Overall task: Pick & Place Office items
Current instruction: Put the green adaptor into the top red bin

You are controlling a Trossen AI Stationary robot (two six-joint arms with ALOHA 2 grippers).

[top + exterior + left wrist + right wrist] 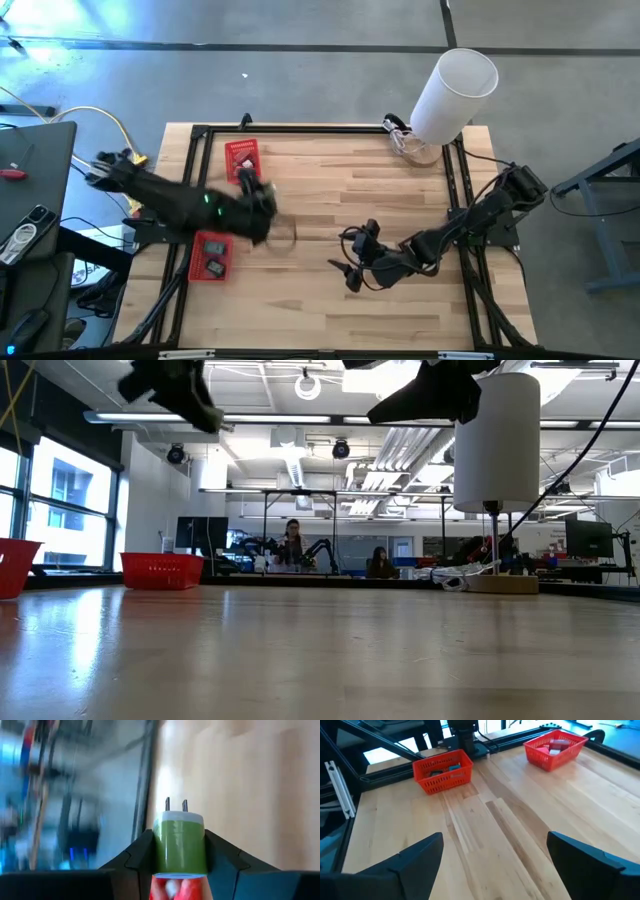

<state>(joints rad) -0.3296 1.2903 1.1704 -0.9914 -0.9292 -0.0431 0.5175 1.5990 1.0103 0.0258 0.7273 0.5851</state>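
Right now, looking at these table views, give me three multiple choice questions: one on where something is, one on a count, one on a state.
1. Where is the left hand?
A. Between the two baskets, above the table
B. Beside the white cylinder
C. Off the table

2. How many red mesh baskets are on the table?
A. One
B. Two
C. Four

3. What is the right hand doing?
A. Gripping a basket
B. Open, holding nothing
C. Shut on a plug

Answers:
1 A: the high view shows it between the far basket and the near basket.
2 B: both show in the right wrist view.
3 B: its fingers stand wide over bare wood, while the left hand holds the green plug adapter.
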